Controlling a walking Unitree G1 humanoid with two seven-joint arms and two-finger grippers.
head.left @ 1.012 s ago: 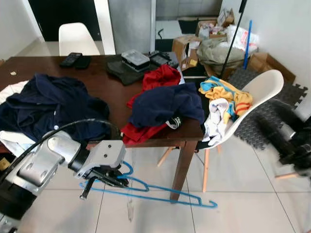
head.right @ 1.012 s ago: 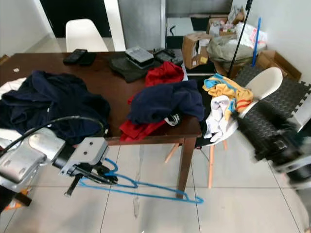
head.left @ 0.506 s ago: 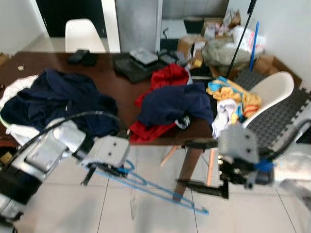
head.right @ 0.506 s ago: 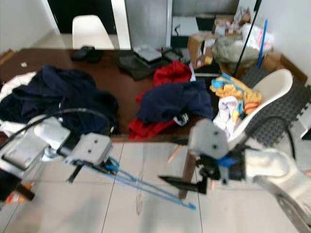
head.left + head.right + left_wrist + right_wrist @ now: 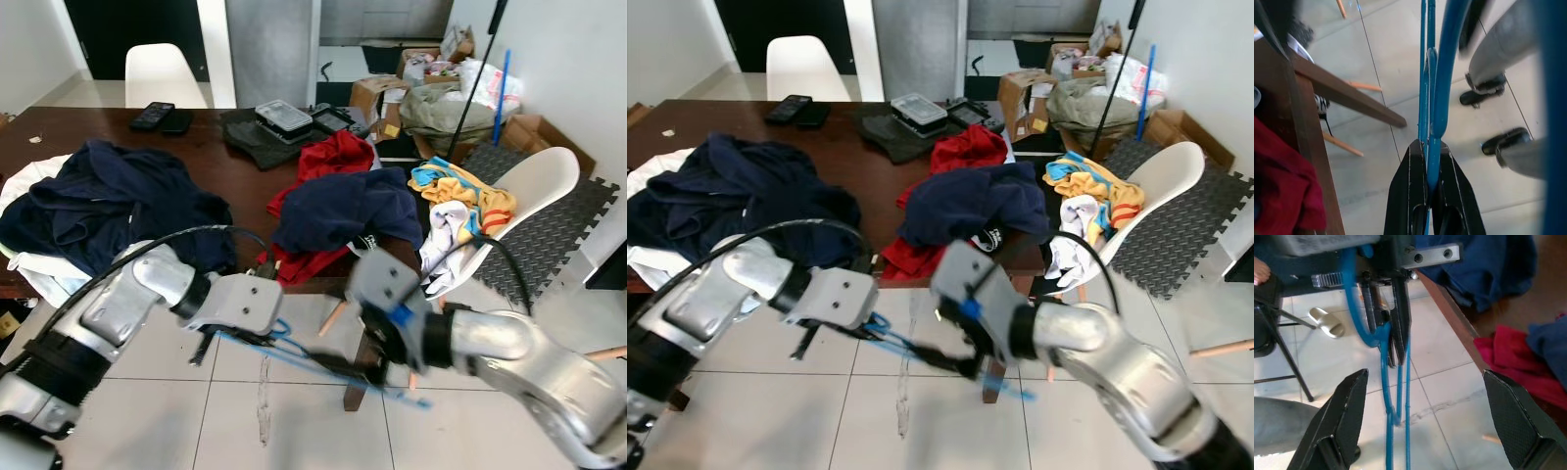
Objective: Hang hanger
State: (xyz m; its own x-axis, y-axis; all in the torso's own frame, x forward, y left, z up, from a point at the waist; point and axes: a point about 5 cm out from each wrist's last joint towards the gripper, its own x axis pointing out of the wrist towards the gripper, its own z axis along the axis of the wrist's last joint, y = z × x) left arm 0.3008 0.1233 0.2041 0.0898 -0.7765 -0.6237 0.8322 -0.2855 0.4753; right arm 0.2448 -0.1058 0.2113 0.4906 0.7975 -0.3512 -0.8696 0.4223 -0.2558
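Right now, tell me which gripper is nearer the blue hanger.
Left. The left gripper is shut on the blue hanger near its hook end. The right gripper is open, its fingers either side of the wires without touching them.

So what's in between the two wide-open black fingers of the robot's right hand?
The blue hanger, held by the left gripper, with bare floor tiles behind it, in the right wrist view. The right gripper isn't touching it.

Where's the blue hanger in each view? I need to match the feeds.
Left eye: hanger low centre, between both hands.
Right eye: hanger low centre.
Left wrist: hanger clamped between the fingers.
Right wrist: hanger ahead, between open fingers.
Shared landmark: red cloth on the table.
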